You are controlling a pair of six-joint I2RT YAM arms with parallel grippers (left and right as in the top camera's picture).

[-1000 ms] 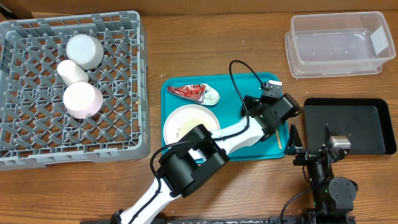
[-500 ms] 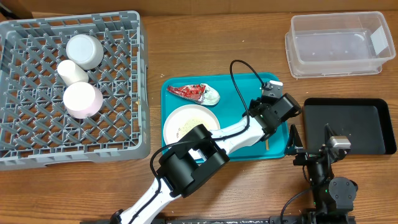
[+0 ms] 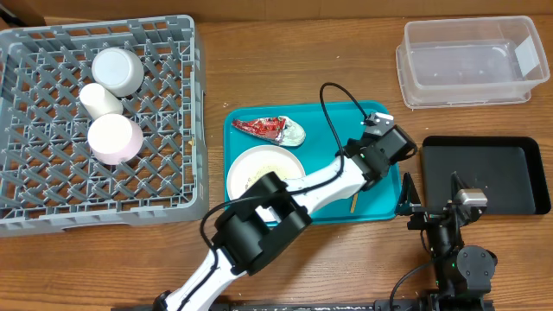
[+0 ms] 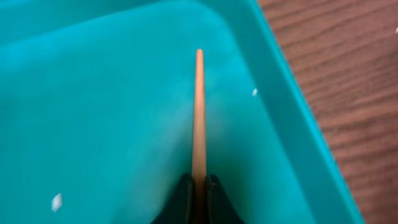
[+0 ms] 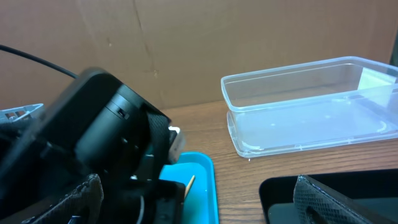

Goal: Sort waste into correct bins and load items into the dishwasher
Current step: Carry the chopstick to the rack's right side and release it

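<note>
My left gripper (image 3: 370, 164) (image 4: 199, 184) is shut on a wooden chopstick (image 4: 199, 112), low over the right end of the teal tray (image 4: 93, 93). The stick's free end (image 3: 353, 201) points toward the tray's front edge. A loose rice grain (image 4: 56, 201) lies on the tray floor. The red foil wrapper (image 3: 263, 127) with its napkin wad and the white plate (image 3: 263, 171) sit on the tray's left half. My right gripper (image 3: 430, 197) (image 5: 199, 205) is open and holds nothing, between the teal tray and the black tray (image 3: 488, 173).
The grey dish rack (image 3: 52, 199) at the left holds two white cups (image 3: 99, 99) and a pinkish bowl (image 3: 113, 138). The clear tub (image 3: 467, 60) (image 5: 305, 106) stands at the back right. The left arm's cable loops above the teal tray.
My left gripper shut on the chopstick, which was loose a second ago. The stick's free end swung left along the tray's front. The right arm stayed still.
</note>
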